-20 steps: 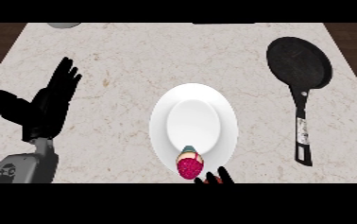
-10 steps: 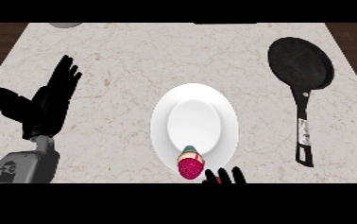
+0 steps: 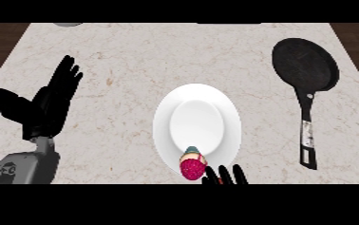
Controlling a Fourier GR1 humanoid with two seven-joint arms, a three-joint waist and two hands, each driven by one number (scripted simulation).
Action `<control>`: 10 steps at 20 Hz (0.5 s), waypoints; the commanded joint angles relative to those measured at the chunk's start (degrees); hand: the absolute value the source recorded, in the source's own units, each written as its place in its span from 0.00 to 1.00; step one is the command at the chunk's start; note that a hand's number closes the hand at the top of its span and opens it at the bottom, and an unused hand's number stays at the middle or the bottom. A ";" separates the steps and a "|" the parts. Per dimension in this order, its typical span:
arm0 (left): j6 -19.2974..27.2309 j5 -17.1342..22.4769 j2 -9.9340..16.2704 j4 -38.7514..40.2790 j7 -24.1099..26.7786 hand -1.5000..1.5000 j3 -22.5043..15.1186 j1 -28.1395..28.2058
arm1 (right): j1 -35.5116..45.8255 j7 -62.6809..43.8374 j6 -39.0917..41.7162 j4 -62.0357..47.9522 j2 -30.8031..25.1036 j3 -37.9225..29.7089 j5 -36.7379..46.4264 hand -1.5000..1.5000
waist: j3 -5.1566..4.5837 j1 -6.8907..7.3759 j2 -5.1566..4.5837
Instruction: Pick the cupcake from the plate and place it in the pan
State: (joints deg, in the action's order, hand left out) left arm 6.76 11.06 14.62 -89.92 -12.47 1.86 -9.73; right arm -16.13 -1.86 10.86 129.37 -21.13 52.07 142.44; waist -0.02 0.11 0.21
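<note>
cupcake (image 3: 193,166) on plate (image 3: 197,124) near rim | right hand (image 3: 226,176) just beside it – only fingertips show, straight, holding nothing | left hand (image 3: 54,96) left of plate, open, resting | risk: fingers nudge cupcake off rim onto worktop (image 3: 140,62) – pan (image 3: 306,70) well right of plate

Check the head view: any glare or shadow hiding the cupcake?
Head view: no glare on the white plate; the cupcake on its near rim shows plainly, lit evenly. The right hand is cut off by the lower edge; black pan shows little detail.
</note>
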 commanded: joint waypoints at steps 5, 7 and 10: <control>1.33 -0.45 -1.28 -3.25 -2.98 0.50 -1.10 -0.59 | 1.46 -6.59 -0.28 -18.95 12.70 8.76 4.69 0.00 | 0.07 0.16 -0.06; 1.96 -2.75 -2.69 -1.83 0.78 0.50 -2.48 1.98 | 0.68 -8.04 0.69 -20.57 14.87 12.28 8.07 0.00 | 0.02 -0.06 0.02; -0.40 0.31 0.42 -2.04 -2.59 0.50 0.66 -1.13 | 3.60 -5.28 -1.70 -24.33 15.98 6.41 2.82 0.00 | 0.05 0.28 -0.25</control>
State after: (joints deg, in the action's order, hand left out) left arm 6.99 10.60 13.94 -91.45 -13.11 1.58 -9.20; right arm -13.21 -3.46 9.26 117.65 -13.14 52.63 144.11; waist 0.00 0.34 0.09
